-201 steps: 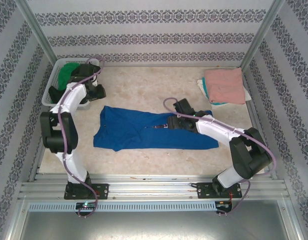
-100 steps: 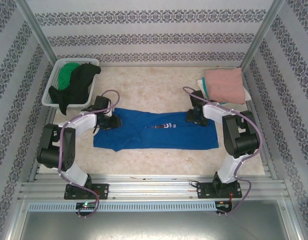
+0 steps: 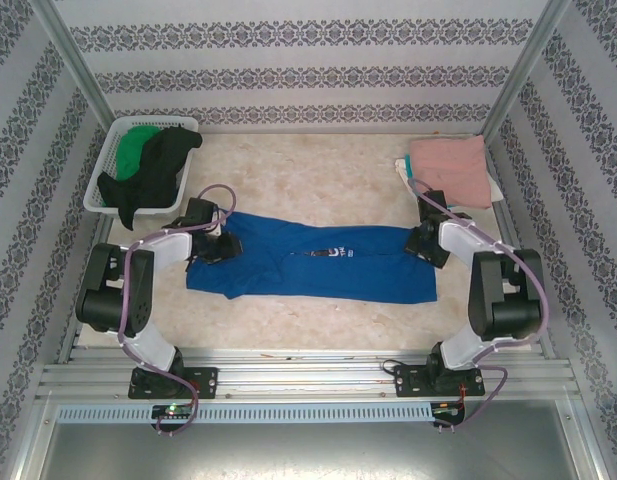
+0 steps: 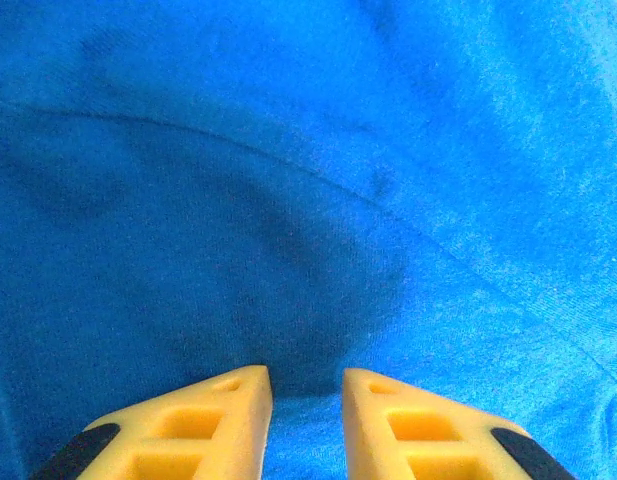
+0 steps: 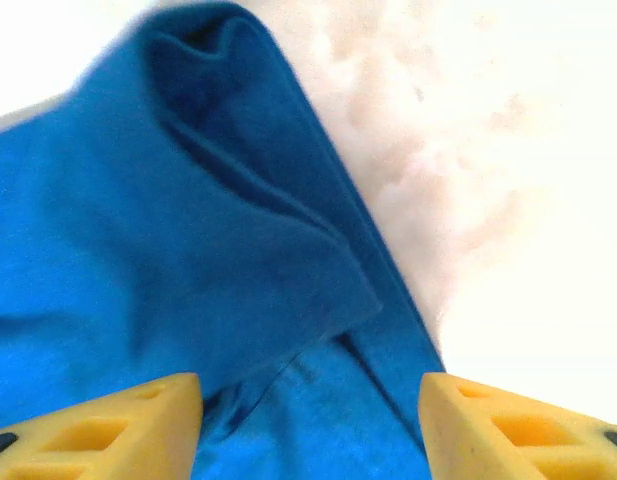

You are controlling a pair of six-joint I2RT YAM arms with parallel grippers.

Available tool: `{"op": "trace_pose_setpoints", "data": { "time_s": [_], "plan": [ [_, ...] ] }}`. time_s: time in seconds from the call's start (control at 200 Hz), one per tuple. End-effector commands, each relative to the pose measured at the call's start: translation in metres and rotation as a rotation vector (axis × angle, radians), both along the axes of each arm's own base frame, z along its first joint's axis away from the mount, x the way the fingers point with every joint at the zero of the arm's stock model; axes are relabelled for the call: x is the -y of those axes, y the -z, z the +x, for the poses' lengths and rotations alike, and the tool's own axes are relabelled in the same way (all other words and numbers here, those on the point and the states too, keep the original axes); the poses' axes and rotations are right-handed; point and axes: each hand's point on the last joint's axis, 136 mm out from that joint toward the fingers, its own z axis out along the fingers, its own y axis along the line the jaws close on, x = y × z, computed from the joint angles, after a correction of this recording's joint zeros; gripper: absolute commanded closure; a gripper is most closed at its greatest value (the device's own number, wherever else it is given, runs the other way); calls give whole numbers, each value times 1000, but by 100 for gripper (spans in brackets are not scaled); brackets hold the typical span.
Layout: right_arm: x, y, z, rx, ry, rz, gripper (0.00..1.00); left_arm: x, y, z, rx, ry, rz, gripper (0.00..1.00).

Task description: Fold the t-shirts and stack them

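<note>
A royal-blue t-shirt [image 3: 318, 268] lies as a long band across the middle of the table, with its print showing at the centre. My left gripper [image 3: 224, 247] rests on its left end. In the left wrist view that gripper [image 4: 308, 380] stands narrowly open, and flat blue cloth [image 4: 288, 180] shows in the gap. My right gripper [image 3: 422, 243] is over the shirt's far right corner. In the right wrist view it [image 5: 310, 392] is wide open, astride a folded flap of blue cloth [image 5: 188, 230]. A folded salmon-pink t-shirt [image 3: 448, 168] tops a small stack at the back right.
A white slatted basket [image 3: 100, 178] at the back left holds a black t-shirt [image 3: 153, 170] and a green one [image 3: 138, 140]. Patterned walls and metal posts close in the table. Bare marbled tabletop [image 5: 508, 200] lies just right of the blue shirt's edge.
My left arm swung from the basket down onto the blue shirt's left end. My right gripper slid from the shirt's middle to its far right corner, and its jaws narrowed somewhat.
</note>
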Motion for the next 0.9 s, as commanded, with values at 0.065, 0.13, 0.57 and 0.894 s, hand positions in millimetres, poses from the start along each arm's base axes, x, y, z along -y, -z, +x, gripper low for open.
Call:
{"op": "trace_pose_setpoints", "data": {
  "time_s": [0.065, 0.13, 0.57, 0.894],
  "plan": [
    [-8, -34, 12, 80, -71, -84, 39, -13, -5, -7, -30, -46, 31, 73],
    [4, -30, 14, 49, -37, -109, 39, -12, -10, -4, -22, -39, 33, 73],
    [11, 11, 32, -18, 24, -36, 60, -13, -3, -6, -41, -28, 42, 73],
    [26, -24, 21, 42, 56, -78, 96, -19, -2, -9, -53, -29, 75, 73]
  ]
}}
